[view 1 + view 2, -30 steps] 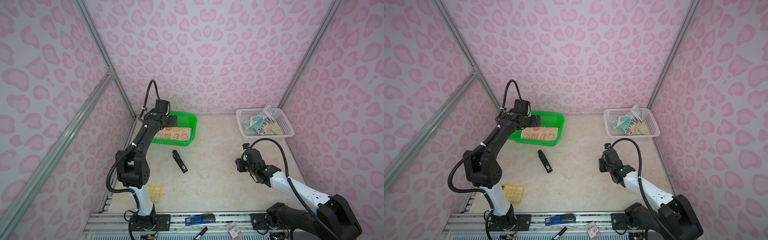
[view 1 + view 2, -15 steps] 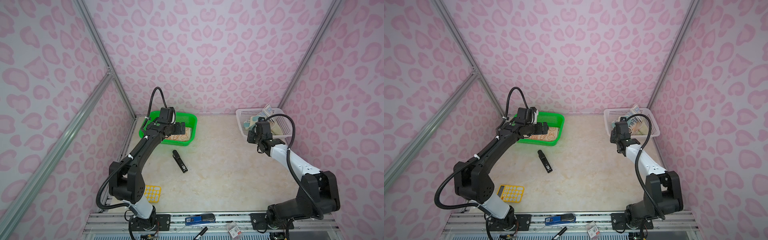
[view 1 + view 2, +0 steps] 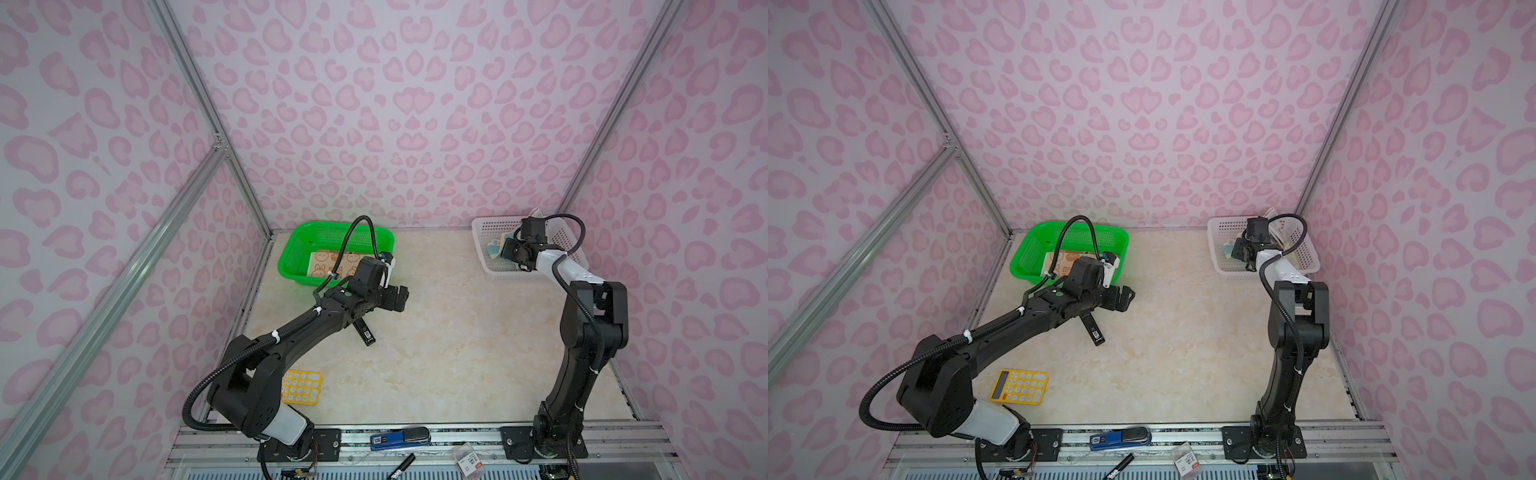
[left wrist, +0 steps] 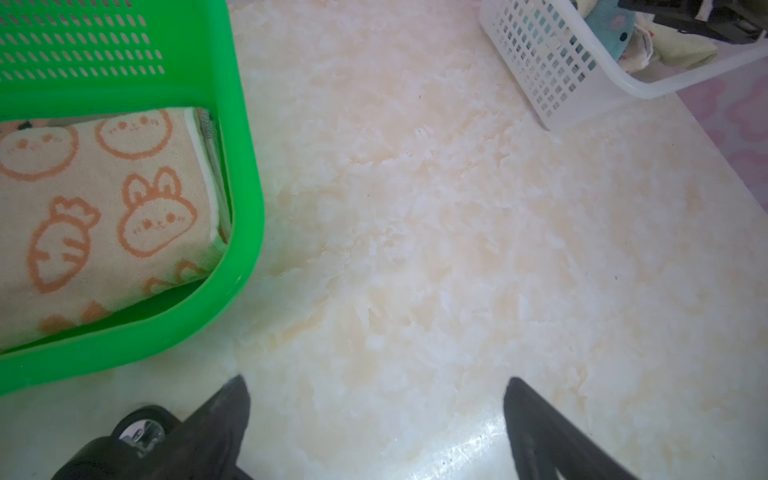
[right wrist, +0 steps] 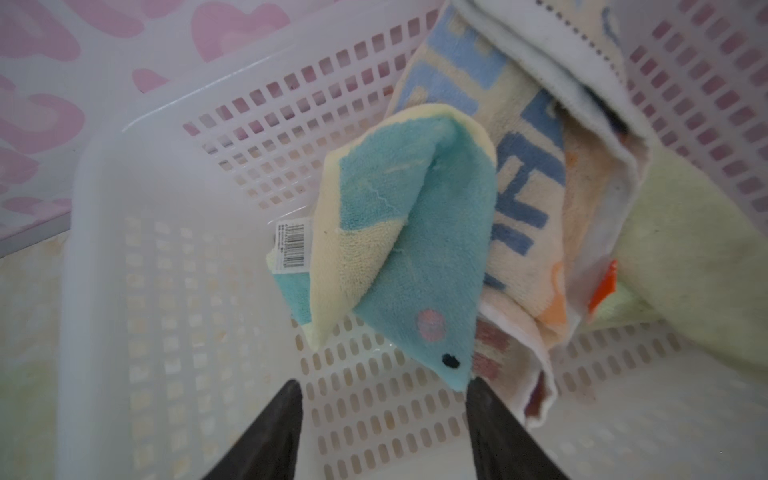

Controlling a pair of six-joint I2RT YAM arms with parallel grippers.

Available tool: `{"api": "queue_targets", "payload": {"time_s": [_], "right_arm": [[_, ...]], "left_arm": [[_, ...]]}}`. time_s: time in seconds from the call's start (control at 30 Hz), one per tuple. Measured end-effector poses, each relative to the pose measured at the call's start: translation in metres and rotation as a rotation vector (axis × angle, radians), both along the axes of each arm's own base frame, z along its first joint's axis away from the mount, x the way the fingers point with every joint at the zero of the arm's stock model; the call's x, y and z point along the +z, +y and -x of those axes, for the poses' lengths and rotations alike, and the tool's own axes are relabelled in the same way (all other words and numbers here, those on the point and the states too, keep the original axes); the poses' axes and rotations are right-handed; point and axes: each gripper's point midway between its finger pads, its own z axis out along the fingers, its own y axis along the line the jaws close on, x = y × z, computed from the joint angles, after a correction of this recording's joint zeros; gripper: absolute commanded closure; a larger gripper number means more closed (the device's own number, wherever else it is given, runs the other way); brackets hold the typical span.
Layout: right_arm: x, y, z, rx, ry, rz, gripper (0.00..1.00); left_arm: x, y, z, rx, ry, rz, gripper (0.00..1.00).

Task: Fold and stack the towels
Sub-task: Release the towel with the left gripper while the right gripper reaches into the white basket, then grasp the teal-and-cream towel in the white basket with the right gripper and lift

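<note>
1. Beige rabbit towel (image 4: 104, 208) lies folded in green basket (image 4: 245, 166) — left gripper (image 4: 376, 380) jaws wide apart, empty, over table (image 4: 415, 249).
2. Light-blue towel (image 5: 415, 249) crumpled in white basket (image 5: 166, 291) — right gripper (image 5: 383, 381) jaws apart, towel corner maybe touching one fingertip (image 5: 488, 419).

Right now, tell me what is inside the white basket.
In the white basket: a crumpled light blue towel on top, a cream lettered towel partly under it, a pale yellow towel next to that. Anything beneath this heap is covered.

Folded towel (image 4: 104, 216) in left basket (image 4: 247, 187), loose towels (image 5: 415, 249) in right basket (image 5: 166, 291), calculator (image 3: 1018, 387) front-left
</note>
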Motion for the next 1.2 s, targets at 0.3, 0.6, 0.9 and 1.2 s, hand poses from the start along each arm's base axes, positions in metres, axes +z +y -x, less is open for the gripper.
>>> {"api": "queue_targets", "payload": {"time_s": [0.3,0.6,0.9,1.2], "right_arm": [[-0.043,0.017,-0.023,0.024,0.094,-0.106,0.48],[-0.05,0.049,-0.027,0.103,0.118,-0.147,0.95],[-0.022,0.05,-0.016,0.17,0.079,-0.127,1.0],[0.052,0.042,0.002,0.208,-0.087,-0.09,1.0]], "left_arm": [[-0.021,-0.025,0.011,-0.018,0.016,-0.002,0.05],[-0.026,-0.031,0.012,-0.021,0.011,-0.021,0.05],[-0.031,-0.03,0.011,-0.015,0.014,-0.036,0.05],[-0.032,-0.03,0.011,-0.014,0.013,-0.044,0.05]]}}
